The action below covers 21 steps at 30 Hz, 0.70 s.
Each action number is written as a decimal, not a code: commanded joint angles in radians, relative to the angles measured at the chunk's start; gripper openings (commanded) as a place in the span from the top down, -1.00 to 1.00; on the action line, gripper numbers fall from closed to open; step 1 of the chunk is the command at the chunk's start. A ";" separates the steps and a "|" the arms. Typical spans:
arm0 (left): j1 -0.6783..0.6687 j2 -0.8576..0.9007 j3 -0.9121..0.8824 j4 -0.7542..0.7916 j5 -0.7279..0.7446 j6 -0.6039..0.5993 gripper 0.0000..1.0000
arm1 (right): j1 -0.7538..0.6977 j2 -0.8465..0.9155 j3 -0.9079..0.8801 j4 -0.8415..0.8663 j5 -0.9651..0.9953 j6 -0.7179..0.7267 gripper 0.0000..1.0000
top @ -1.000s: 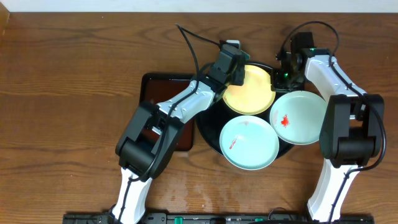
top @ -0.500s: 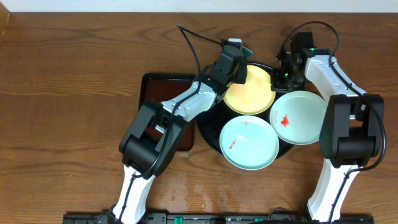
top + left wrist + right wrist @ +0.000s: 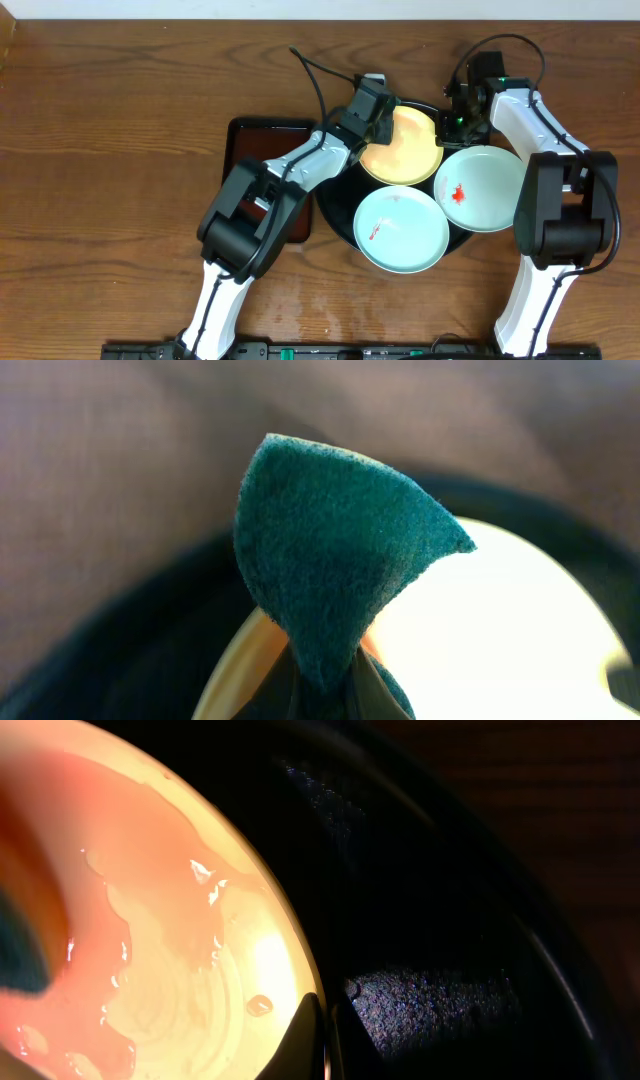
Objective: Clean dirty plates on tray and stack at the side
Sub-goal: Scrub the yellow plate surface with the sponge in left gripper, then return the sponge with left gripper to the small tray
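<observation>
Three plates on black tray [image 3: 335, 205], none stacked | overhead: left gripper [image 3: 381, 118] has slid nearer, from the far rim onto the left edge of yellow plate [image 3: 405, 150], so scrubbing is under way; right gripper [image 3: 458, 122] at its far-right rim | left wrist: jaws clamp sponge [image 3: 330, 570] | right wrist: pink watery film on yellow plate, right grip unclear.

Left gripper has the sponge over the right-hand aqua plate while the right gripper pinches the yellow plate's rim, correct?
Not quite. The sponge in the left gripper is over the yellow plate, not the right-hand aqua plate; the left wrist view shows the yellow plate right beneath it. The right gripper does appear to pinch the yellow plate's rim.
</observation>
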<state>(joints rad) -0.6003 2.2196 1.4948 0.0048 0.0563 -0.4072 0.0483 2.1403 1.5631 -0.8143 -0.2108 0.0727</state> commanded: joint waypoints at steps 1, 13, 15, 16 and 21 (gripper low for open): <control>-0.008 -0.037 -0.018 -0.128 0.101 -0.087 0.85 | 0.006 -0.004 -0.008 -0.001 0.019 0.017 0.98; 0.007 -0.190 -0.018 -0.248 0.250 -0.148 0.85 | 0.006 -0.004 -0.008 -0.005 0.019 0.017 0.98; 0.016 -0.242 -0.018 -0.268 0.250 -0.148 0.85 | 0.006 -0.004 -0.008 -0.005 0.019 0.017 0.98; 0.021 -0.274 -0.018 -0.283 0.250 -0.148 0.85 | 0.006 -0.004 -0.008 -0.005 0.019 0.018 0.97; 0.061 -0.417 -0.018 -0.426 0.231 -0.113 0.85 | 0.006 -0.004 -0.008 -0.005 0.019 0.017 0.70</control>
<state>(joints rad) -0.5762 1.9205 1.4757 -0.3470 0.2901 -0.5476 0.0483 2.1403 1.5623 -0.8177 -0.2047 0.0780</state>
